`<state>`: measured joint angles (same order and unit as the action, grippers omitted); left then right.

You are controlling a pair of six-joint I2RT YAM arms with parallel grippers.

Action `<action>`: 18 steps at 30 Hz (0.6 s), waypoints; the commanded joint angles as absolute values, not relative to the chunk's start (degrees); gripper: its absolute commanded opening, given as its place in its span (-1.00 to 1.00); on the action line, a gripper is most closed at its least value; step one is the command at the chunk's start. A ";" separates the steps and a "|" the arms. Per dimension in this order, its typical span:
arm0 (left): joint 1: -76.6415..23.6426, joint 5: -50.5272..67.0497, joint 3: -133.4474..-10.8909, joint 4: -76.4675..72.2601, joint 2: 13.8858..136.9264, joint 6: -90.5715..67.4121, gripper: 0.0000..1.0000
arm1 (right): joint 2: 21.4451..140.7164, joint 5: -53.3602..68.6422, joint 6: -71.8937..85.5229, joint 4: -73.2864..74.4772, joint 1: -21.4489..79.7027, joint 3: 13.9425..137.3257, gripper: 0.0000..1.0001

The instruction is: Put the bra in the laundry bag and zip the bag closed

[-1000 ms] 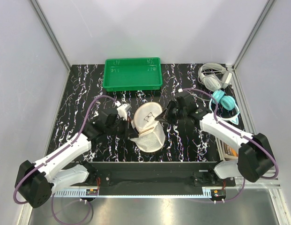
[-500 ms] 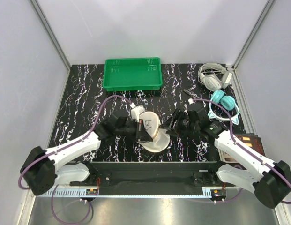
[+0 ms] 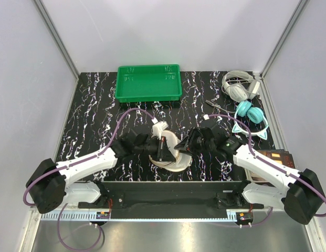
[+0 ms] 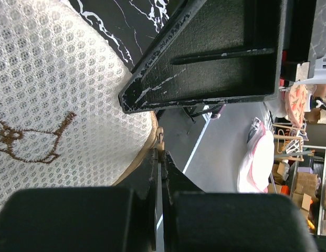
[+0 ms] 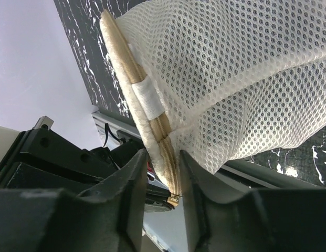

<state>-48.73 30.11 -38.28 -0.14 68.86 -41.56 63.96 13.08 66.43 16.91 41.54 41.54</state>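
Note:
The cream mesh laundry bag (image 3: 173, 155) stands tilted on its edge near the table's front middle, held by my left gripper. My left gripper (image 3: 161, 151) is shut on the bag's small zipper pull (image 4: 160, 140). The mesh with the eyeglasses mark (image 4: 31, 137) lies to the left of it. My right gripper (image 3: 185, 147) is closing on the bag's zipper rim (image 5: 169, 157), around the tan zipper tape, with the mesh (image 5: 236, 79) bulging above. The zipper pull (image 5: 173, 199) shows just below its fingertips. The navy bra is not visible in any view.
A green plastic tray (image 3: 148, 83) sits at the back centre. Grey headphones (image 3: 237, 86) and teal headphones (image 3: 250, 113) lie at the back right. A printed booklet (image 3: 273, 160) lies by the right edge. The black front rail (image 3: 168, 186) runs just below the bag.
The bag's lid has come down onto its base and the bag now stands on edge. My left gripper moved right along the rim. My right gripper shifted toward the front.

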 commanded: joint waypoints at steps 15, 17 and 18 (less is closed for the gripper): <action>-48.78 18.21 -37.71 8.59 64.09 -40.52 -1.00 | 65.83 17.30 57.15 16.43 35.70 45.08 -1.00; -47.47 13.13 -35.17 13.07 61.62 -41.30 -1.00 | 66.35 21.85 55.03 16.70 32.09 45.79 -1.00; -46.50 12.31 -34.20 14.14 59.09 -41.74 -1.00 | 66.71 23.62 52.76 17.22 30.86 46.66 -1.00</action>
<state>-48.45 22.26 -37.67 5.23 65.82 -41.63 66.04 16.38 59.79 17.23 35.68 42.24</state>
